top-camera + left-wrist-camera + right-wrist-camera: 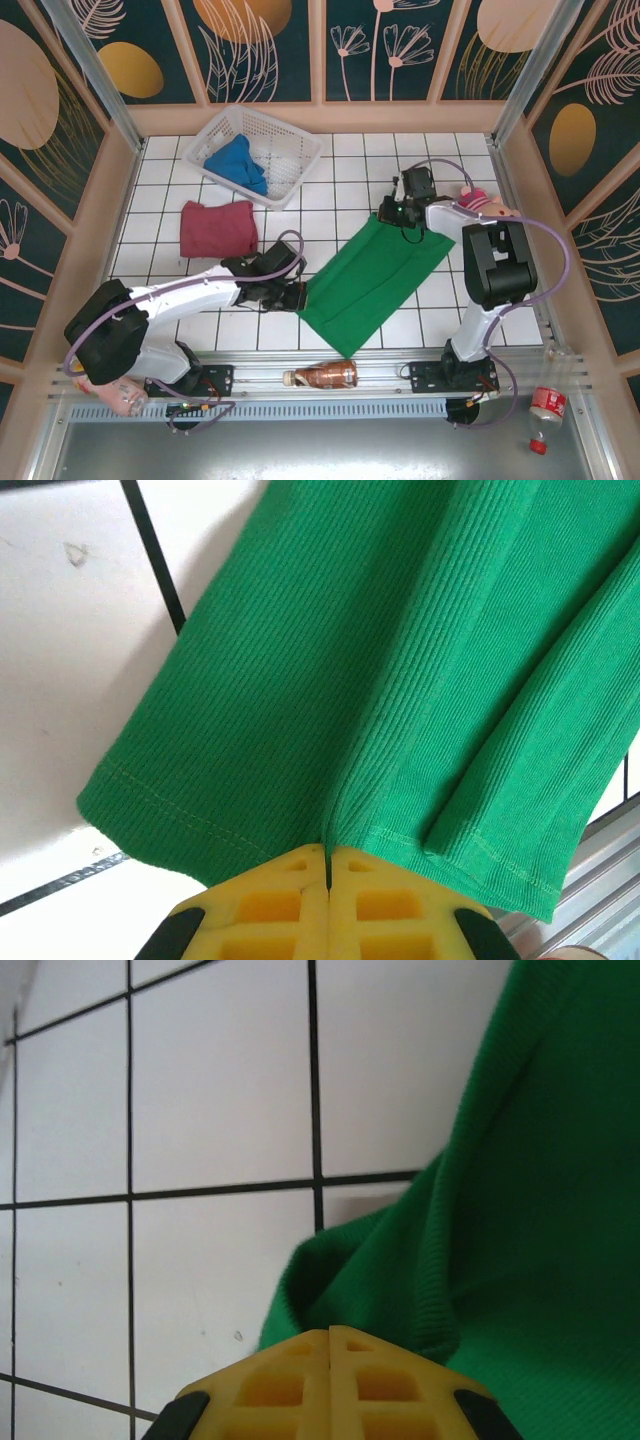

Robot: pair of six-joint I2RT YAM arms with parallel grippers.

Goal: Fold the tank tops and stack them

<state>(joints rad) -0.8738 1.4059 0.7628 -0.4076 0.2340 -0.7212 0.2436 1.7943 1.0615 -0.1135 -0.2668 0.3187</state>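
Left tool [328,858], right tool [330,1335] pinch opposite ends of green tank top [375,272]; held taut, likely for folding.

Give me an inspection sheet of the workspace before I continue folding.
Surface: white tiled table, black grid lines.
Job's things: green tank top spread diagonally mid-table; maroon tank top folded at left; blue tank top bunched in the white basket.
Clutter: brown bottle lying on the near rail.
Grippers: left gripper and right gripper each shut on the green tank top's edge.
Cables: purple cables, looped, one per side.
Surroundings: dark floral wall panels.
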